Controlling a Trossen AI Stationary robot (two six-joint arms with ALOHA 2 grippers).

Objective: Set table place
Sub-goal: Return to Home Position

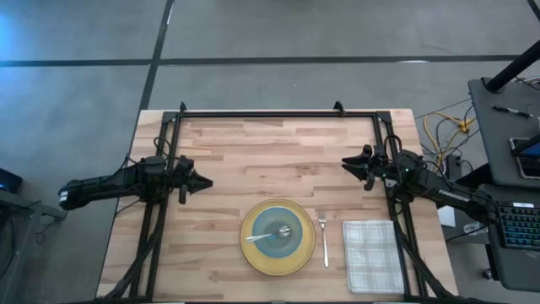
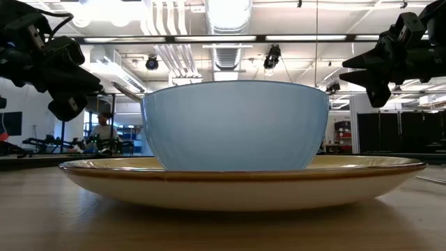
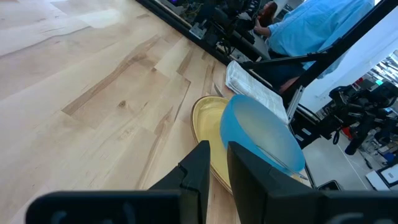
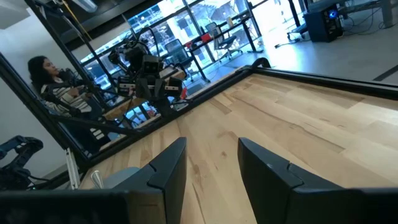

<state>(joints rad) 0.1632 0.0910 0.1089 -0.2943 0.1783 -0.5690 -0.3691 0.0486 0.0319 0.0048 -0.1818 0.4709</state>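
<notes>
A yellow plate (image 1: 278,237) lies near the front of the light wood table (image 1: 253,143), and a blue bowl (image 1: 276,231) stands on it with a spoon (image 1: 278,231) inside. A fork (image 1: 323,238) lies on the table right of the plate, and a checked napkin (image 1: 372,255) lies flat right of the fork. My left gripper (image 1: 205,181) hovers over the table's left part, empty, with a narrow gap between its fingers (image 3: 217,177). My right gripper (image 1: 346,163) hovers over the right part, open and empty (image 4: 211,168). Both are above the table (image 2: 77,77) (image 2: 352,70).
Thin black rails (image 1: 270,112) frame the table's far edge and sides. Bare wood lies between the grippers and behind the plate. A desk with a keyboard (image 1: 516,224) stands beyond the right edge. People (image 4: 46,78) sit in the room beyond.
</notes>
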